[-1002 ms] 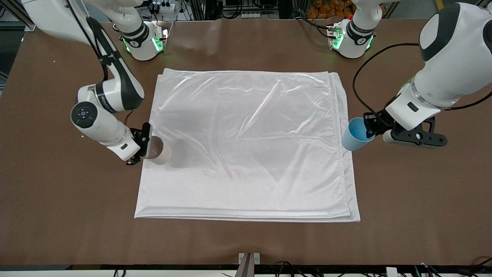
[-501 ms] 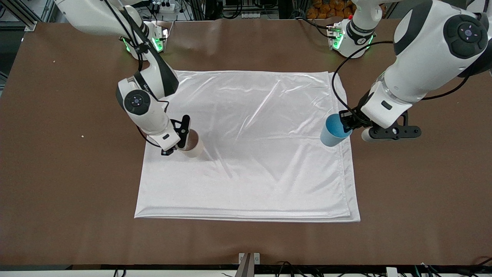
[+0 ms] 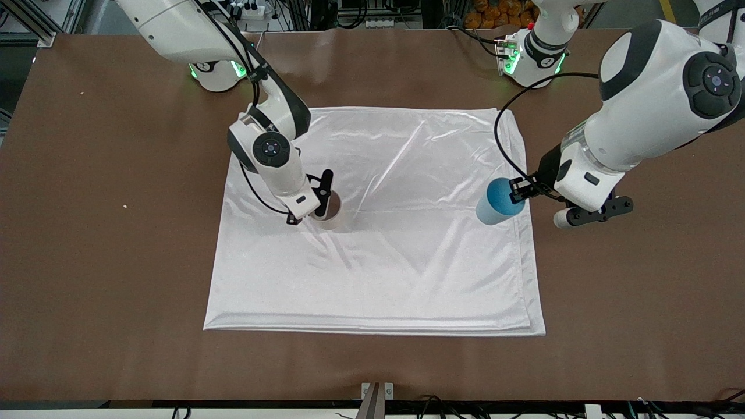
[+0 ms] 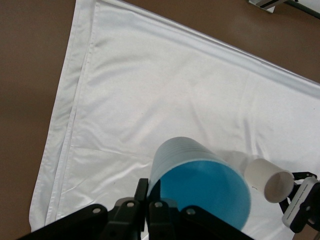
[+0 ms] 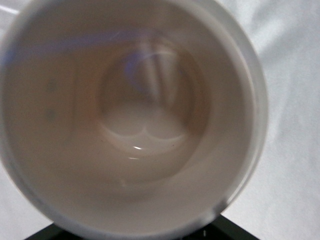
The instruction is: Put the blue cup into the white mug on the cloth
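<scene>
On a brown table, the cloth fills centre frame. The right gripper, left of centre, is clamped on the white mug; the left gripper, at right, grips the tilted blue cup above the cloth's edge.

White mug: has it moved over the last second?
Yes. The white mug, held in the right hand, has gone from the cloth's edge at the right arm's end toward the cloth's middle, and now sits well inside that edge.

White mug interior over cloth
</scene>
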`<state>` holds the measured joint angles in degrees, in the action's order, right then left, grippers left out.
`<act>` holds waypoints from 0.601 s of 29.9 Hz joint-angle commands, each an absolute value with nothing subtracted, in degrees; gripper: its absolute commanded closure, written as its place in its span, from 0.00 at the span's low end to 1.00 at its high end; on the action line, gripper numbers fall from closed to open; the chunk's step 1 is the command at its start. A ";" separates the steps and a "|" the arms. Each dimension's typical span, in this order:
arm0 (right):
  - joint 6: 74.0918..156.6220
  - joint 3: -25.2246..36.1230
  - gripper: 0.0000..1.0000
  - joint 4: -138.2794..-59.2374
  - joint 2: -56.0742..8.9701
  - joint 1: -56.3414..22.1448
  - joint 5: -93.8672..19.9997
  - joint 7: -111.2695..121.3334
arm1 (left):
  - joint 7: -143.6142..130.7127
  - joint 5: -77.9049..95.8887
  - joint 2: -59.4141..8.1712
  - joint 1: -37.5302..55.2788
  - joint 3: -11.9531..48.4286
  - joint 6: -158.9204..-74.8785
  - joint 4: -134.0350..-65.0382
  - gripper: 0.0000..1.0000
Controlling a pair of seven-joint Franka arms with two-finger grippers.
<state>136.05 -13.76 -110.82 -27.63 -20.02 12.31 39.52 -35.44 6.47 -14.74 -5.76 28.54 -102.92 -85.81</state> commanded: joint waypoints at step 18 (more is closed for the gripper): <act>136.40 -13.36 0.91 -103.71 -36.38 -27.42 19.51 25.32 | -38.67 6.42 -15.82 -2.47 28.65 -101.69 -84.37 1.00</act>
